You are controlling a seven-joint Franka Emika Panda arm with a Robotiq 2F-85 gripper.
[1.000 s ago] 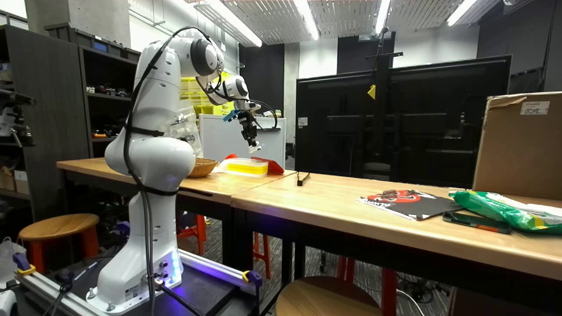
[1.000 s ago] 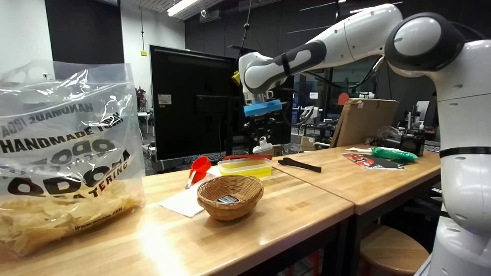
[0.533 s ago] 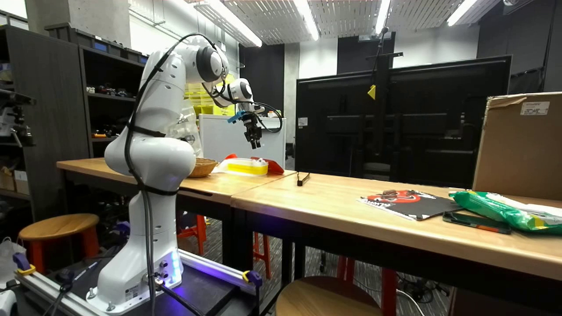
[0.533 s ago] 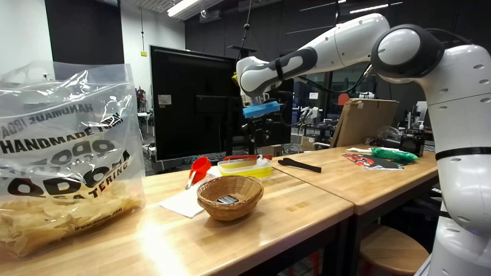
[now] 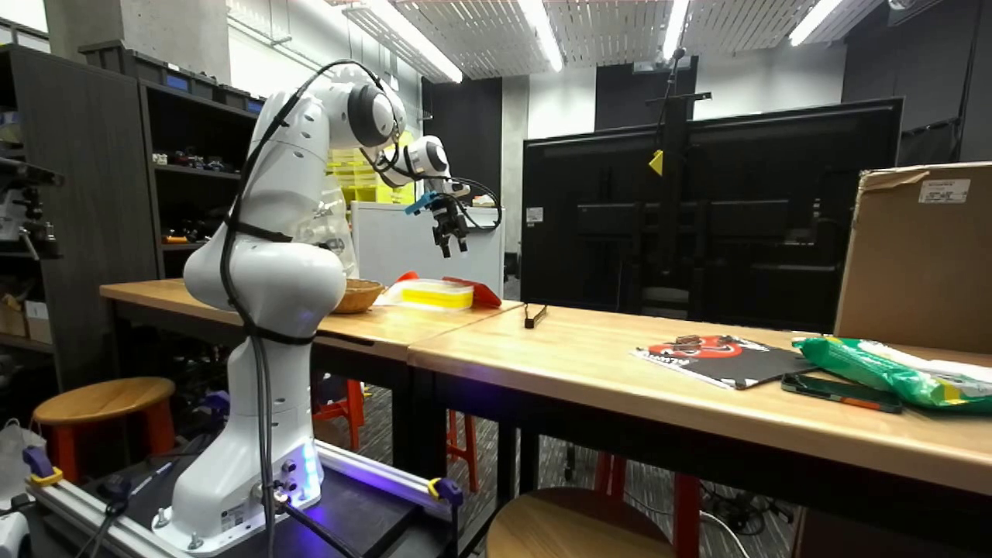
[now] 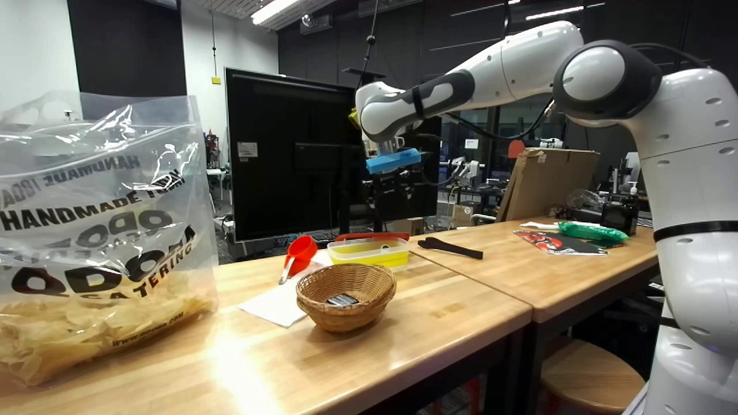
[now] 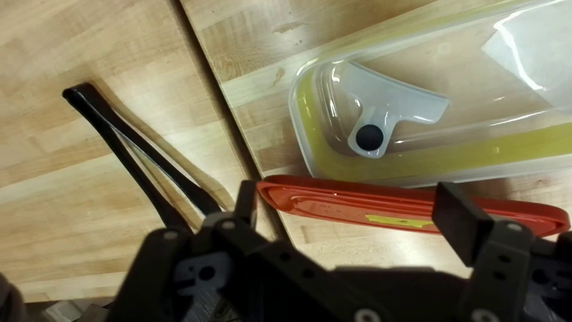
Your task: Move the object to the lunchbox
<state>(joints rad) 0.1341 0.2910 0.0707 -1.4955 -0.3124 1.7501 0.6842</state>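
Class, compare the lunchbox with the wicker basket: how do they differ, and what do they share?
Shape: the lunchbox is long and rectangular, while the wicker basket is a rounded bowl.
Look: the lunchbox is smooth and clear with a yellow band; the wicker basket is woven and brown.
Contents: the lunchbox holds a white clip; the wicker basket holds a small dark item.
Shared: both are open at the top, with something inside.

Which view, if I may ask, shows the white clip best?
The wrist view: the white clip appears large and unobstructed inside the lunchbox. In an exterior view, only a small part shows; elsewhere, none is discernible.
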